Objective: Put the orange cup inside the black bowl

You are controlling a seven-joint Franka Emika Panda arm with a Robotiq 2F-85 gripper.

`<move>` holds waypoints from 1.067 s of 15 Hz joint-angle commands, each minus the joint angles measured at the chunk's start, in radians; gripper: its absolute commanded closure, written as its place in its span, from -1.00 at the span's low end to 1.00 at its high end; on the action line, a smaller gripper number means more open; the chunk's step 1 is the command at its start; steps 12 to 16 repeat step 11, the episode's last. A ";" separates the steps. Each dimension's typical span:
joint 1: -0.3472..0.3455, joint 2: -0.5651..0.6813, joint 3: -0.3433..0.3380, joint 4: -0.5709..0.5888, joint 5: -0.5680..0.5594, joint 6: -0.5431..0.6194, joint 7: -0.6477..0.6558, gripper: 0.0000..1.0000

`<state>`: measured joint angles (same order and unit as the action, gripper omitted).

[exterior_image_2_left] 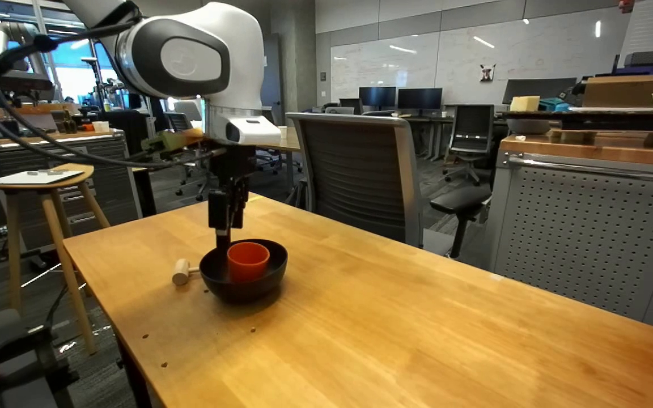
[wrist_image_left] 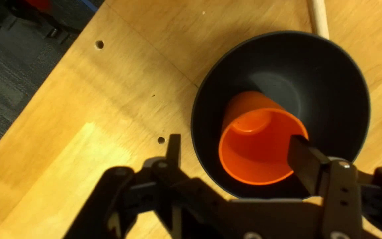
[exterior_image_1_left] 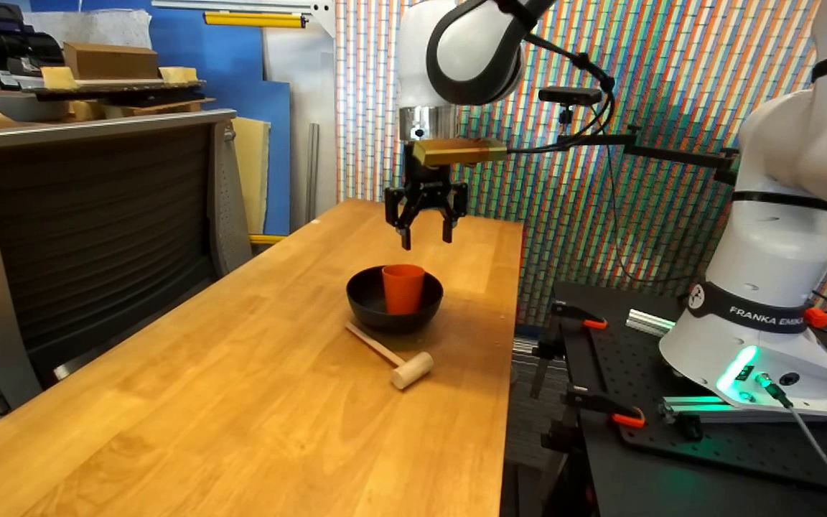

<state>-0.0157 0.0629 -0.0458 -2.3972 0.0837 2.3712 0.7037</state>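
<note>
The orange cup (exterior_image_1_left: 404,293) stands upright inside the black bowl (exterior_image_1_left: 390,324) on the wooden table. Both exterior views show the cup (exterior_image_2_left: 248,263) within the bowl (exterior_image_2_left: 247,293). In the wrist view, the cup (wrist_image_left: 260,149) sits off-centre in the bowl (wrist_image_left: 333,83), nearer one side, with its opening towards the camera. My gripper (exterior_image_1_left: 426,238) is open and empty, pointing down above the bowl. In an exterior view, the gripper (exterior_image_2_left: 223,237) overlaps the bowl's far rim. In the wrist view, the fingers (wrist_image_left: 236,142) are spread wide, and one covers part of the cup's rim.
A wooden mallet (exterior_image_1_left: 412,370) lies beside the bowl, its handle end close to the bowl. The handle (wrist_image_left: 319,18) also shows in the wrist view. The table (exterior_image_2_left: 394,317) has small holes near one edge. A chair (exterior_image_2_left: 355,175) stands along the table's long side.
</note>
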 commanded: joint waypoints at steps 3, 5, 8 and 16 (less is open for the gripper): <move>0.005 -0.316 0.028 -0.012 0.004 -0.350 -0.255 -1.00; 0.001 -0.413 0.030 0.012 0.001 -0.497 -0.353 -0.99; -0.014 -0.403 0.044 0.027 0.006 -0.524 -0.350 -1.00; -0.015 -0.462 0.044 0.025 0.007 -0.565 -0.381 -1.00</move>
